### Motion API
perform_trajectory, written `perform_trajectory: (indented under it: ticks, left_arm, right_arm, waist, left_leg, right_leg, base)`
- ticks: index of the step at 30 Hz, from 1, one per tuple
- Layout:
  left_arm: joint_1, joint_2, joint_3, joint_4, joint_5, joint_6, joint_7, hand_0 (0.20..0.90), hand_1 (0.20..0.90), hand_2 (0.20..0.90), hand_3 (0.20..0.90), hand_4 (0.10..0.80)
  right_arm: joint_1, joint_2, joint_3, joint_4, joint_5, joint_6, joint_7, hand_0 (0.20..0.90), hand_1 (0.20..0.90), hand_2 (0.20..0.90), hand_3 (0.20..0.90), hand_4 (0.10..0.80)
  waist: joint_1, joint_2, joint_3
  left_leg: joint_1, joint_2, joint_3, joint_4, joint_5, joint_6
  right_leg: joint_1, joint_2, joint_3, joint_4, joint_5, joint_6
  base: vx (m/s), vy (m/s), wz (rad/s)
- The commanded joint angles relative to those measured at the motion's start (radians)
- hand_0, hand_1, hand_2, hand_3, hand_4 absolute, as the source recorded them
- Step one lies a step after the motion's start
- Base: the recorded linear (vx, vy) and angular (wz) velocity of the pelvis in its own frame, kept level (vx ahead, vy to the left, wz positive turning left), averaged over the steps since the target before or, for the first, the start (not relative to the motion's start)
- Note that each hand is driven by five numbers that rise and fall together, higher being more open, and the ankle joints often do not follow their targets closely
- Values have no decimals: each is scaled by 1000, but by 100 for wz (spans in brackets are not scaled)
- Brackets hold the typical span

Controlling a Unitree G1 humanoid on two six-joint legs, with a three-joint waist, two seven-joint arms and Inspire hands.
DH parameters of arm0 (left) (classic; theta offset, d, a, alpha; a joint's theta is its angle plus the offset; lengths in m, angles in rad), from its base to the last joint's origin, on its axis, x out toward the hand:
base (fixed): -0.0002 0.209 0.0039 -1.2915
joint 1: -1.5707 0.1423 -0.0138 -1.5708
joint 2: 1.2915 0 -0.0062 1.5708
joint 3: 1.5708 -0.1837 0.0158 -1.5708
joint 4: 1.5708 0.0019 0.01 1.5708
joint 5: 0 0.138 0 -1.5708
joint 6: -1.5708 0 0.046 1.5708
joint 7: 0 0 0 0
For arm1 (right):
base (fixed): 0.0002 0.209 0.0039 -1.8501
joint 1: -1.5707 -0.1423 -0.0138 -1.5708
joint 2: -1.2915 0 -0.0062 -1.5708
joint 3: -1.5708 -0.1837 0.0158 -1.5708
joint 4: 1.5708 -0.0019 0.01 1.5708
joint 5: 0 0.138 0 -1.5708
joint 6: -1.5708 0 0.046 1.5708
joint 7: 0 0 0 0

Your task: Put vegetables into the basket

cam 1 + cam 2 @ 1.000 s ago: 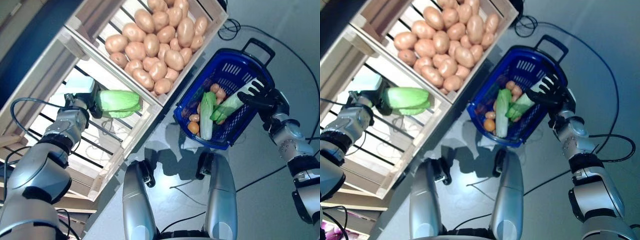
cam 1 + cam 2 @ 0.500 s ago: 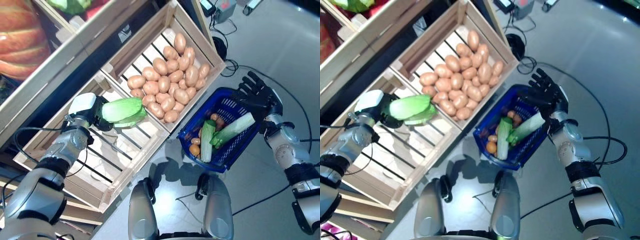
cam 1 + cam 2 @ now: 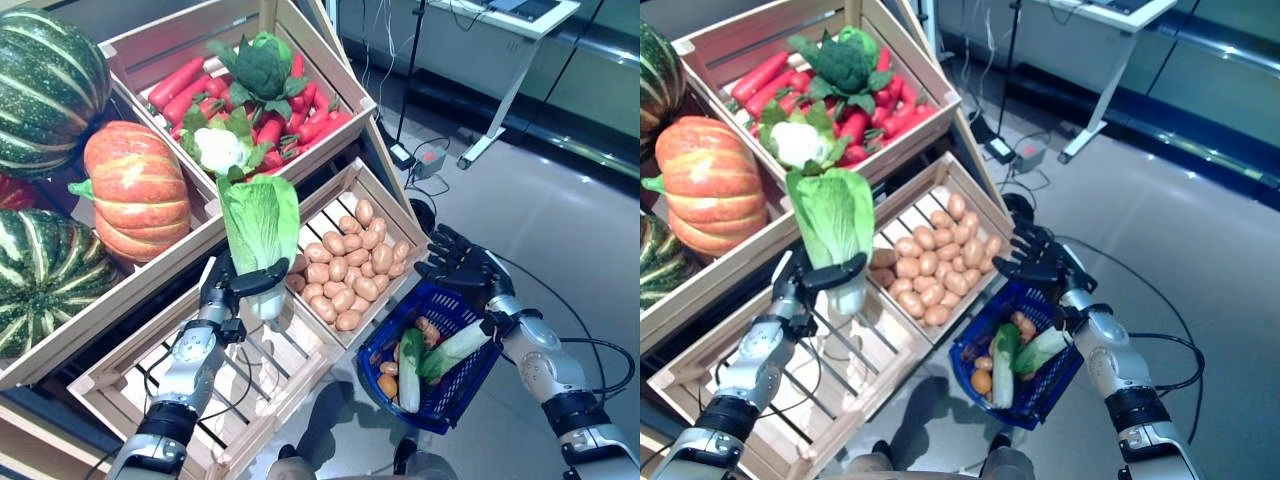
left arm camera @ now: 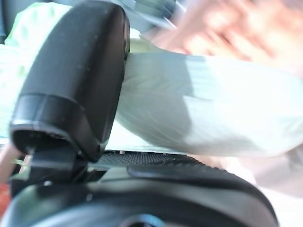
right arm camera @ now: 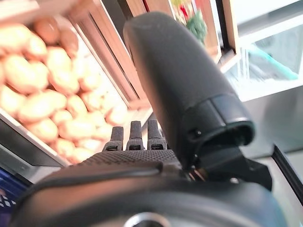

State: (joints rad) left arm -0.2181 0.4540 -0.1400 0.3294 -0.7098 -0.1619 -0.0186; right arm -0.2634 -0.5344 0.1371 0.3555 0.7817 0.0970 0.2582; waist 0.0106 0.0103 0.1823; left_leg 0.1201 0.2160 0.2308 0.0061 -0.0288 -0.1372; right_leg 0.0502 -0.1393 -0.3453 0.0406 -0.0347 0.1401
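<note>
Left eye view shows the cabbage [image 3: 259, 222] held upright in the left robot hand [image 3: 228, 290], leaves up and pale stem down, with the thumb and fingers curled round the stem. The left wrist view confirms this grip, the black thumb [image 4: 78, 80] pressed against the whitish stem [image 4: 199, 123]. The cabbage stands in front of the potato crate [image 3: 352, 262] and above the slatted crate [image 3: 190, 380] that lies beneath the left arm, well apart from the basket.

The blue basket [image 3: 440, 365] hangs to the right, below the corner of the potato crate, and already carries 2 leeks and some small round vegetables [image 3: 388, 384]. The right robot hand [image 3: 462, 270] is at the basket's far rim with its fingers spread; whether it holds the handle I cannot tell. In the right wrist view the fingers [image 5: 135, 137] stretch straight toward the potatoes [image 5: 42, 90].

Higher up, another crate [image 3: 240, 90] holds carrots [image 3: 175, 85], a broccoli [image 3: 262, 65] and a cauliflower [image 3: 220, 148]. At the far left sit an orange pumpkin [image 3: 135, 190] and 2 green striped squashes [image 3: 45, 75].
</note>
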Motion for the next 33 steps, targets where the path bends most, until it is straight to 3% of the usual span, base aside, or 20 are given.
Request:
perform_trajectory:
  ticks: [1, 7, 14, 18, 25, 33]
  left_arm:
    - [-64, 31, 47, -87, -114, -93, -52, 300, 300, 300, 300, 400]
    - [-96, -3, 16, -197, -324, -33, -119, 300, 300, 300, 300, 400]
    - [-137, -5, -7, -174, -396, -16, -104, 300, 300, 300, 300, 400]
    - [-121, -1, -15, -174, -271, -10, -76, 300, 300, 300, 300, 400]
    - [-89, -8, -32, -144, -65, 19, -72, 300, 300, 300, 300, 400]
    - [-75, 25, -72, -87, 168, 7, -55, 300, 300, 300, 300, 400]
  right_arm:
    - [-23, -11, -7, -81, -9, 12, 112, 900, 900, 900, 900, 800]
    - [-51, -70, 47, -105, -34, 91, 217, 900, 900, 900, 900, 800]
    - [-97, -116, 87, -141, -19, 88, 261, 900, 900, 900, 900, 800]
    - [-102, -102, 63, -222, 96, 47, 230, 900, 900, 900, 900, 800]
    - [-111, -41, 13, -322, 110, -20, 182, 900, 900, 900, 900, 800]
    - [-152, -36, -10, -404, 197, -12, 186, 900, 900, 900, 900, 800]
  waist:
    - [0, -36, -131]
    - [-8, -46, -144]
    - [-26, -50, -146]
    - [-29, -47, -142]
    - [-24, -42, -142]
    - [-15, -43, -140]
  left_leg:
    - [-47, -35, 0, -73, 85, 15]
    - [-26, -35, -6, -93, 77, 14]
    - [-9, -34, -2, -93, 66, 14]
    - [-1, -34, 1, -93, 60, 16]
    - [9, -37, 6, -93, 49, 21]
    - [15, -42, 11, -93, 46, 24]
  right_leg:
    - [56, -56, -13, -90, 70, -1]
    - [70, -40, -1, -122, 89, 2]
    - [79, -33, 13, -123, 89, 3]
    - [83, -30, 20, -127, 88, 4]
    - [90, -30, 27, -128, 83, 7]
    - [95, -32, 33, -128, 82, 8]
  base:
    - [23, -51, -2]
    - [9, -47, 4]
    - [13, -18, 1]
    - [0, 0, 0]
    - [5, 0, -1]
    - [0, 0, 0]
